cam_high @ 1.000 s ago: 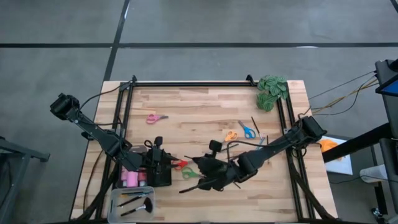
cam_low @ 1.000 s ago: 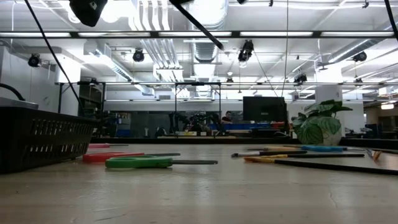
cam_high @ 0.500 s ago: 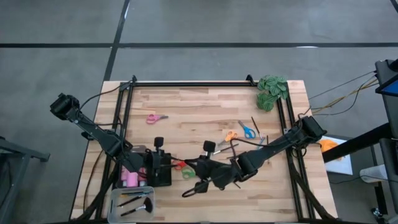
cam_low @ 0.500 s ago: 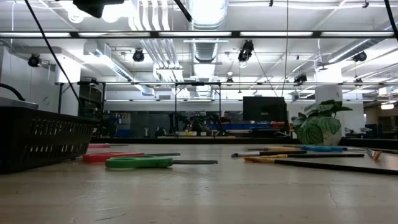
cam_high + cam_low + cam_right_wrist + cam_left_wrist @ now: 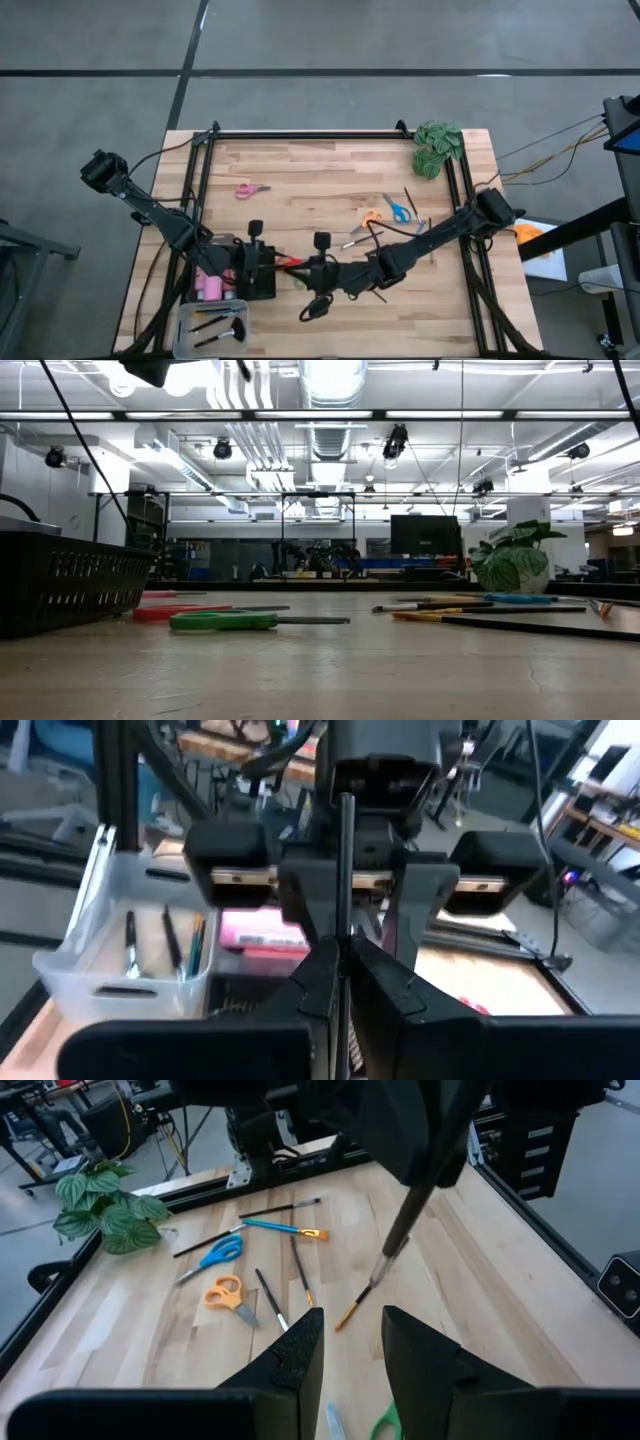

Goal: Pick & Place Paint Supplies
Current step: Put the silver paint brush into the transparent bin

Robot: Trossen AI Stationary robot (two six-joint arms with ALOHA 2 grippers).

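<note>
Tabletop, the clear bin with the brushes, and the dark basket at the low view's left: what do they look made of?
Tabletop: wood, pale butcher-block strips with visible grain, matte. Clear bin: probably translucent plastic, since the brushes show inside its milky, slightly glossy walls. Dark basket: likely black plastic or coated mesh; fine perforations show, but the look leaves it open.

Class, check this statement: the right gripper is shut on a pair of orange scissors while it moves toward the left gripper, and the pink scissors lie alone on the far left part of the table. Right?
Not quite. The right gripper is shut on a thin brush, not scissors; the right wrist view shows it. The orange scissors lie on the table. The left gripper and pink scissors are as stated.
</note>
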